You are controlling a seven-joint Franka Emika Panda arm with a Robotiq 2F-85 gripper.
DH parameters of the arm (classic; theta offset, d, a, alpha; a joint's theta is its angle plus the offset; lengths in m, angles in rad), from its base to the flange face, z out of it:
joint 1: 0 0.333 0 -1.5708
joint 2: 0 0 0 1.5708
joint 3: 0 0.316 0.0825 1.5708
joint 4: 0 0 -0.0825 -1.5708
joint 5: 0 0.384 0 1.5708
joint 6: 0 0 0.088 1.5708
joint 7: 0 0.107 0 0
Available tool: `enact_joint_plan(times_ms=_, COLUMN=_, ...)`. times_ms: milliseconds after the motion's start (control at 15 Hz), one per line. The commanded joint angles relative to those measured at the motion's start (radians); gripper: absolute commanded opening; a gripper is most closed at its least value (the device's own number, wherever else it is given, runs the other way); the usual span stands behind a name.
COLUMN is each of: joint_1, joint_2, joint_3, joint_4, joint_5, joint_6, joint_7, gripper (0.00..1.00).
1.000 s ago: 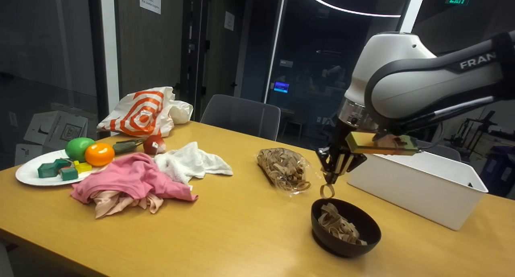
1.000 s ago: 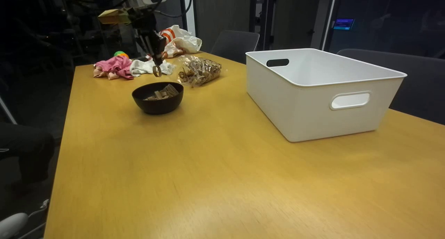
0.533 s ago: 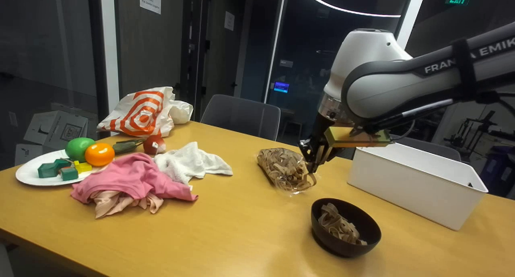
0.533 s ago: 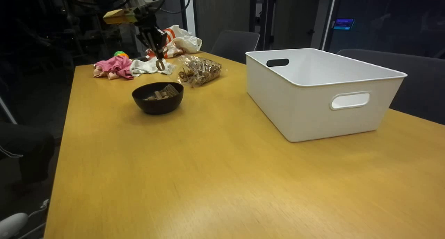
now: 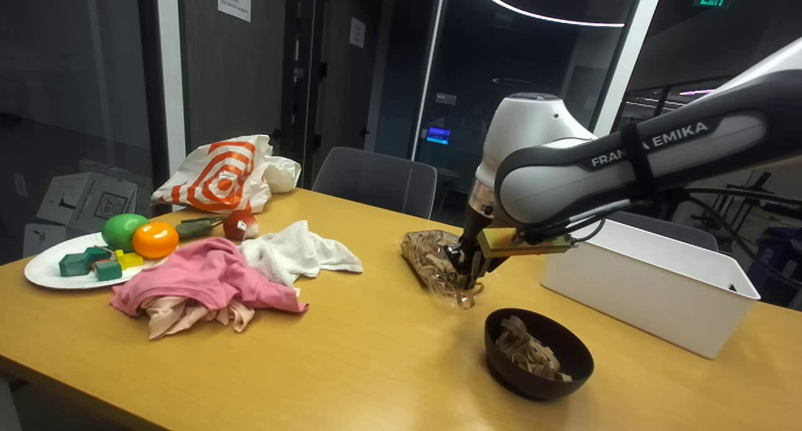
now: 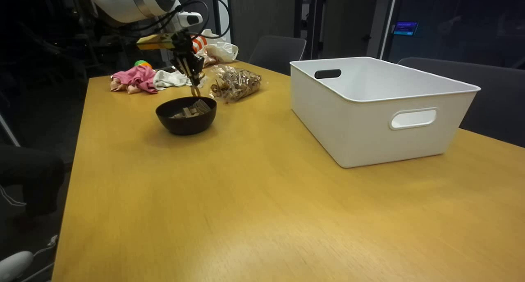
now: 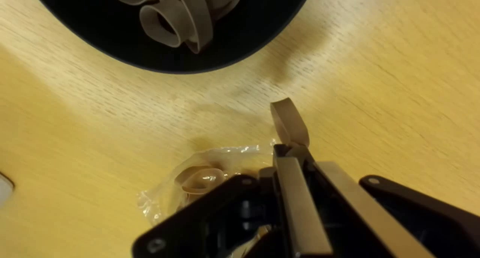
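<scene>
Both exterior views looked slantwise down across the table (image 5: 376, 356), sharing the bowl (image 6: 186, 126) the wrist view partly caught from close above.

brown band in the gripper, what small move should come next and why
Probably lower the gripper slightly, jaws shut: the brown band hangs from it above the table, outside the bowl in the wrist view, so opening here would likely drop it.

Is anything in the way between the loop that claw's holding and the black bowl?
Nothing visible: in the wrist view, only tabletop shows between the loop in the gripper and the bowl. The bag lies off that line.
</scene>
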Motion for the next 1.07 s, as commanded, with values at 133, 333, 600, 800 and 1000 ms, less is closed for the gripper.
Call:
enact_joint_plan(times_ms=133, joint_1=0.048, joint_2=0.099, joint_3=-0.073, joint_4=0.131, joint_5=-0.042, joint_6=-0.080, joint_7=0.036, gripper=0.08)
enact_joint_plan(times_ms=333, joint_1=0.067, joint_2=0.140, joint_3=-0.101, joint_4=0.192, joint_5=-0.068, joint_6=-0.055, joint_7=0.061, gripper=0.08)
enact_joint_plan(times_ms=600, joint_1=0.112, joint_2=0.182, joint_3=-0.147, joint_4=0.252, joint_5=-0.129, joint_6=-0.033, joint_7=0.161, gripper=0.07)
enact_joint_plan(times_ms=800, joint_1=0.142, joint_2=0.212, joint_3=-0.176, joint_4=0.281, joint_5=-0.180, joint_6=-0.036, joint_7=0.245, gripper=0.05)
enact_joint_plan(times_ms=1000, joint_1=0.151, joint_2=0.237, joint_3=-0.181, joint_4=0.297, joint_5=-0.188, joint_6=-0.039, joint_7=0.290, gripper=0.07)
